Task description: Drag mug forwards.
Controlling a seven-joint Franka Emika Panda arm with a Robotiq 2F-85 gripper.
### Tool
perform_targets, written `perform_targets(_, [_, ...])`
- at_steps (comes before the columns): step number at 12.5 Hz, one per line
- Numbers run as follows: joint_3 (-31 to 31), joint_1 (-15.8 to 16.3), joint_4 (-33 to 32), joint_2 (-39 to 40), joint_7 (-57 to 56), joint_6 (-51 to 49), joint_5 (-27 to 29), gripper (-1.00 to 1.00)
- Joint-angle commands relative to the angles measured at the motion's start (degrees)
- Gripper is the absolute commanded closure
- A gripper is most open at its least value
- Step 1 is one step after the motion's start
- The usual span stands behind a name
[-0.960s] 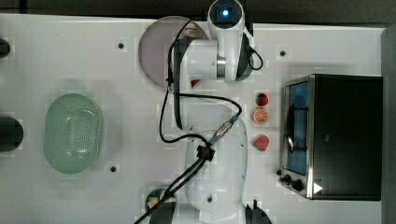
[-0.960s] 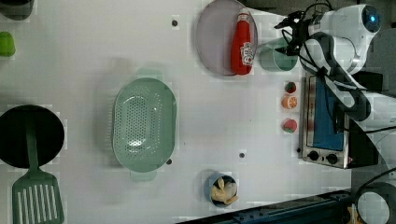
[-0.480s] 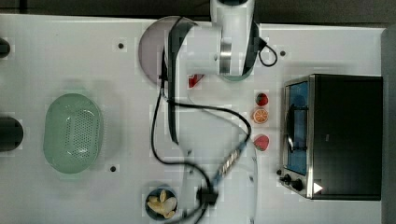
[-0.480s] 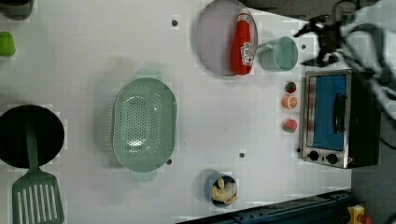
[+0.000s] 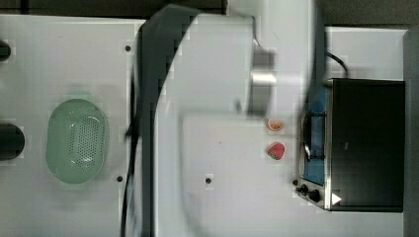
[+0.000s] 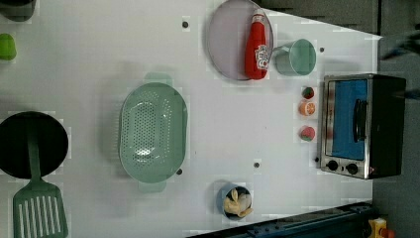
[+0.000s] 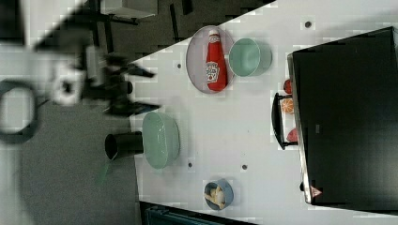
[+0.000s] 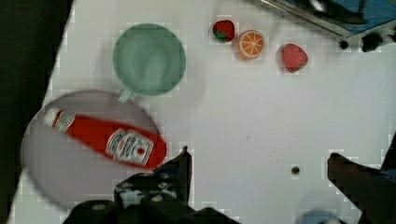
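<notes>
Wide-spread and holding nothing, the claw hangs above the white counter, its two dark fingers showing along the lower edge of the wrist view with bare counter between them. Just past the finger at the lower left lies a red ketchup bottle on its side across a pinkish-grey plate. Beyond the plate stands the mug, a pale teal-green cup seen from above (its small handle points toward the plate and meets its rim). It sits in the upper left of the wrist view, well apart from the claw and untouched. Farther along, near the top edge, three small toy fruits are lined up: a strawberry, an orange slice and a pink-red piece.

In the left view the mug stands in the upper right of the frame, just beside the plate and above a toaster oven. A green colander sits at mid-frame, and a small bowl of pale pieces lies near the lower edge.
</notes>
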Motion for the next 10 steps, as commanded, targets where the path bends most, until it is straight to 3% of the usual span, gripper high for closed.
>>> perform_targets(1, [-1.1, -0.7, -6.0, -5.2, -5.3, -1.4, -0.9, -1.0])
perform_targets(8, [0.4, -0.5, -29.5, -26.1, -5.8, 5.4, -0.9, -1.0])
perform_targets(10, [1.0, -0.5, -33.6, -30.0, -5.8, 5.4, -0.9, -1.0])
